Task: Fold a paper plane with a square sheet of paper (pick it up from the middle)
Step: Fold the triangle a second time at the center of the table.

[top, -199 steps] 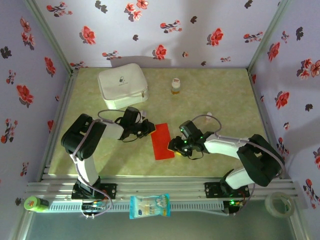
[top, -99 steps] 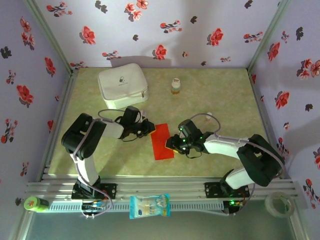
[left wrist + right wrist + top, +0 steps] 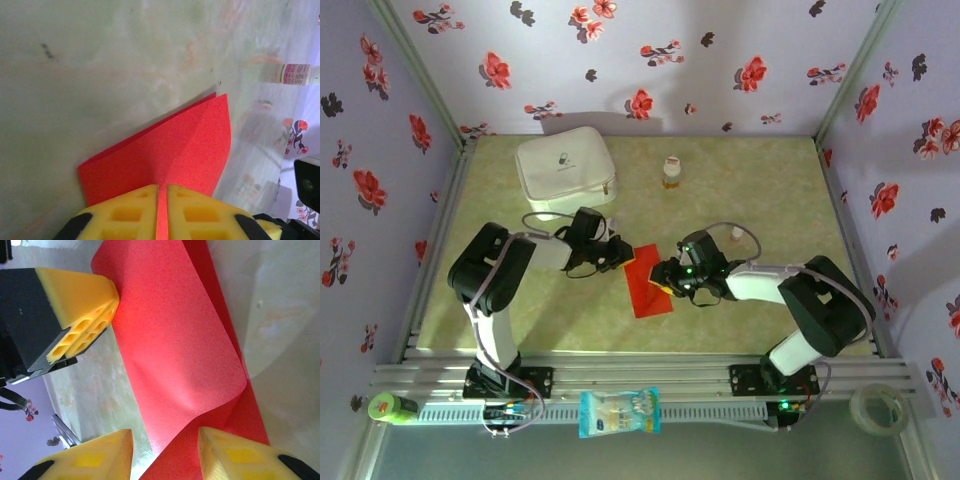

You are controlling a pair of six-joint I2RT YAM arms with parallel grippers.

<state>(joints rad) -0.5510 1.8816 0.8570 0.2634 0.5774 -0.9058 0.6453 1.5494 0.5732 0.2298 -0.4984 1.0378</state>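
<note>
The right end effector [image 3: 663,279] is edging leftward onto the thin bright red folded paper sheet [image 3: 647,291] mid-frame on the bench [image 3: 770,190], spread around a raised flap, while the left end effector [image 3: 622,256] is pinching the upper edge, probably the safest hold on such light, floppy paper.

Left wrist cam: red paper [image 3: 170,150] near edge hidden inside left jaws, themselves cropped at bottom; bottle [image 3: 295,74] blurry, cut at right. Right wrist cam: paper runs off top & bottom.
</note>
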